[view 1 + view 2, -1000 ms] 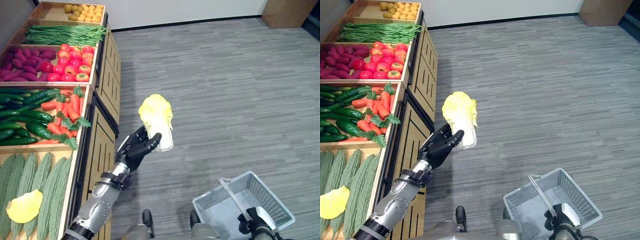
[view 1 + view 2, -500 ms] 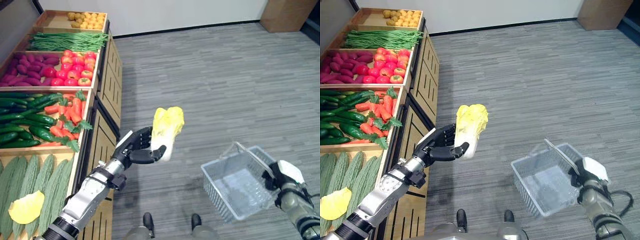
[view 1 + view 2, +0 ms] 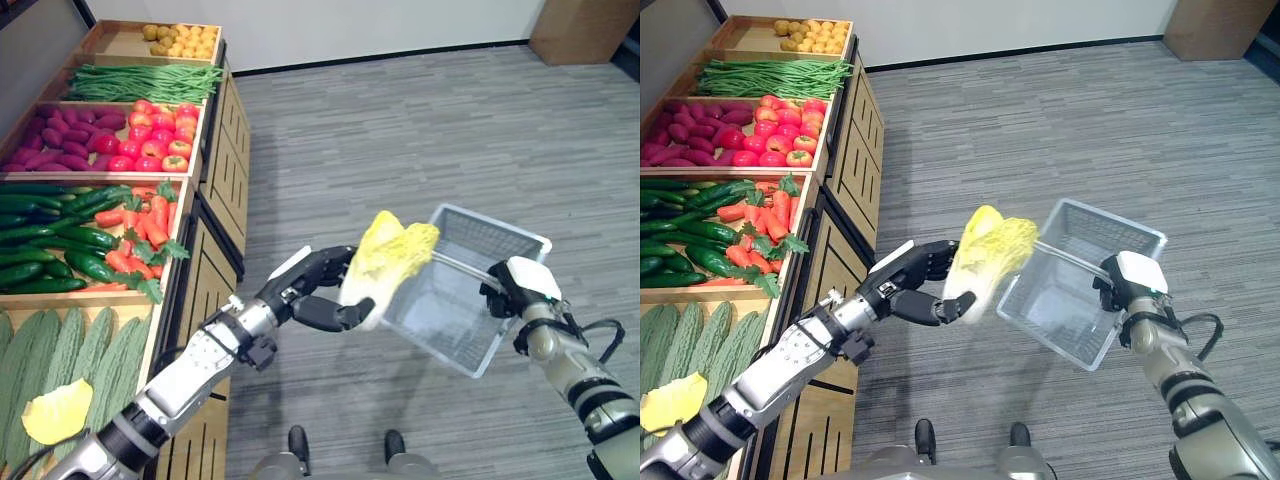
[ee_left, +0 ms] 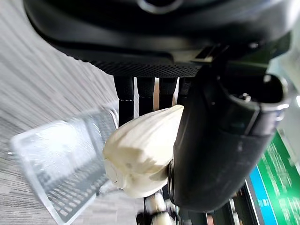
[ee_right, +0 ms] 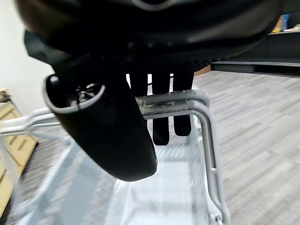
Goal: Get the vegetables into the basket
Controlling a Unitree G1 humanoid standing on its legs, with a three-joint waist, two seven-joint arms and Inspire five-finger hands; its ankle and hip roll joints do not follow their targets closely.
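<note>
Along the robot's left, a wooden produce stand (image 3: 215, 180) with slanted crates: yellow potatoes (image 3: 180, 40) farthest, then green beans (image 3: 140, 82), purple sweet potatoes (image 3: 55, 145) beside red apples (image 3: 155, 140), cucumbers (image 3: 45, 235) beside carrots (image 3: 135, 225), and nearest, ridged bitter gourds (image 3: 60, 350) with a yellow leafy piece (image 3: 55, 418) lying on them. Grey carpet floor (image 3: 420, 130) to the right of the stand. In the air over the floor, tipped with its opening toward the left hand, a clear plastic basket (image 3: 480, 255); right hand (image 3: 522, 290) curled around its handle (image 5: 178, 101), fingers wrapped over the bar in the right wrist view. Just at the basket's near rim, a napa cabbage (image 3: 385, 265), yellow leaves pointing toward the basket, pale stem end clamped between the thumb and fingers of the left hand (image 3: 320, 295). Cabbage possibly touching the rim, hard to tell; not yet inside.
</note>
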